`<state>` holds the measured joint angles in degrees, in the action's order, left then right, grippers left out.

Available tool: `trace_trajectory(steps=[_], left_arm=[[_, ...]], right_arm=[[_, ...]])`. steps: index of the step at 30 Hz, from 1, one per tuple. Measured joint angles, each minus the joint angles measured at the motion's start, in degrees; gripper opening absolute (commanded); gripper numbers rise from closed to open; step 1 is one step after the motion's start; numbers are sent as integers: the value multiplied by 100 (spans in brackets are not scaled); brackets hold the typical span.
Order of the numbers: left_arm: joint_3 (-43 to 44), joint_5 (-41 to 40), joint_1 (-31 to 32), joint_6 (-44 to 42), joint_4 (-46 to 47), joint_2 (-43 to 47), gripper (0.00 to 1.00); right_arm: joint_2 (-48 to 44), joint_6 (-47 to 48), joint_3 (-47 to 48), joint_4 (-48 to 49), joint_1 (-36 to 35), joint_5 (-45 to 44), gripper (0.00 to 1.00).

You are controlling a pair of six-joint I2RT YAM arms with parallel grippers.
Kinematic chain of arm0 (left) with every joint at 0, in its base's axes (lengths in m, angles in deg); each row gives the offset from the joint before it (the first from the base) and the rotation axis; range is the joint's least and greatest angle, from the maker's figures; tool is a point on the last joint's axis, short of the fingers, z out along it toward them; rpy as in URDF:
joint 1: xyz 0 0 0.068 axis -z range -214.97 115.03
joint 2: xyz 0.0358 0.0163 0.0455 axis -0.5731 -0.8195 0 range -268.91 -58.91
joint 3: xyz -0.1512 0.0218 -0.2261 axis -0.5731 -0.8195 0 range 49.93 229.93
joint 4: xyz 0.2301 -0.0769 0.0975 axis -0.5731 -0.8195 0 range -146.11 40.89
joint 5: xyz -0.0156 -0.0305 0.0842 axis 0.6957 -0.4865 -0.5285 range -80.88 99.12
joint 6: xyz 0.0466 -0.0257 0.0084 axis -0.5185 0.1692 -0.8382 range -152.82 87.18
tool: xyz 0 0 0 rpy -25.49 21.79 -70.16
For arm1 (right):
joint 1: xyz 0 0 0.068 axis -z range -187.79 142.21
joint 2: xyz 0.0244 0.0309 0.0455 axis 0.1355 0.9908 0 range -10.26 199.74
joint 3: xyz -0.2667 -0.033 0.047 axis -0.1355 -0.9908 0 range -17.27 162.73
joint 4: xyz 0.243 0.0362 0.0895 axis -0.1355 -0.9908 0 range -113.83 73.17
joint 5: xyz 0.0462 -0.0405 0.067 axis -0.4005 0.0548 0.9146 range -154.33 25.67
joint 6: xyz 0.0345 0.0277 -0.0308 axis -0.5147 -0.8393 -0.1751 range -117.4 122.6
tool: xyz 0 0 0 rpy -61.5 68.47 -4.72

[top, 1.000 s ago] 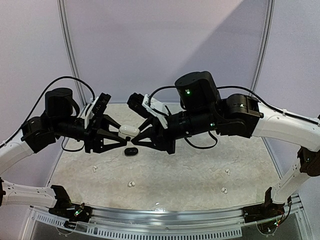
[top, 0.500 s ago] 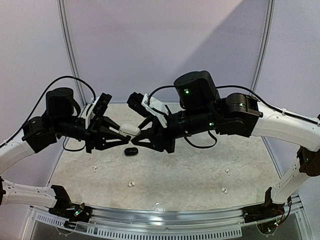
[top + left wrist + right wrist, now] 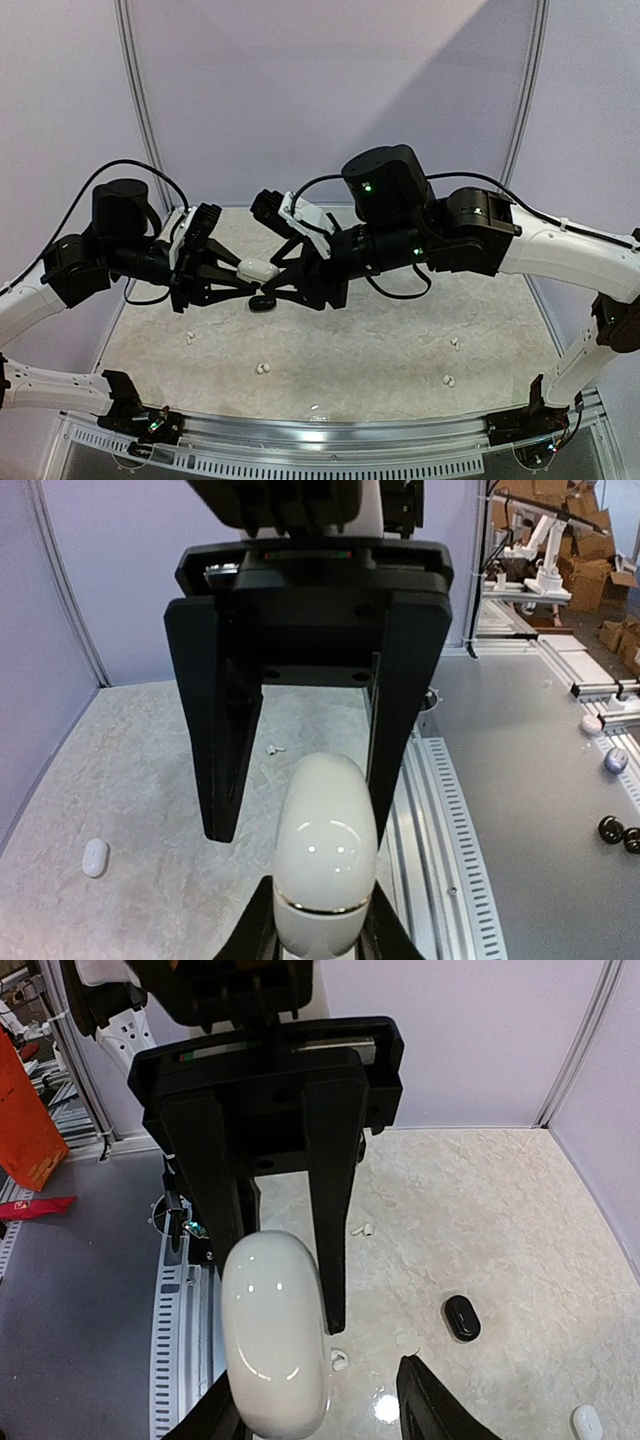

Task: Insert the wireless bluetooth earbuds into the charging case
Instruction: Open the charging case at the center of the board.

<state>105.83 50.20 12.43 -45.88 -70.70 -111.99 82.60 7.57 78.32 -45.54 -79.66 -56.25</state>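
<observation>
Handover mid-air: white case (image 3: 325,830) sat clamped in left gripper (image 3: 325,925); right gripper (image 3: 303,815) jaws stood apart around it. Clean release probably needed straight retreat.

Pale, mottled worktop (image 3: 380,335) carrying a black case (image 3: 262,303) near its middle; small white earbuds (image 3: 263,368) lie scattered toward the front edge.

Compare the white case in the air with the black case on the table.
The white case is glossy white; the black case is black. The white case is clamped in the left hand above the table; the black case lies loose on it, untouched. Both are smooth, rounded pebbles.
</observation>
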Motion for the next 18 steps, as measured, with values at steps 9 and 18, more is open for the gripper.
trace_trajectory(steps=[9,18], left_arm=[[-2,-343,79,-1001,-234,120,0],[-52,-483,87,-1482,-428,208,0]], right_arm=[[81,-4,48,-52,-11,37,48],[109,-24,48,-87,-11,94,47]])
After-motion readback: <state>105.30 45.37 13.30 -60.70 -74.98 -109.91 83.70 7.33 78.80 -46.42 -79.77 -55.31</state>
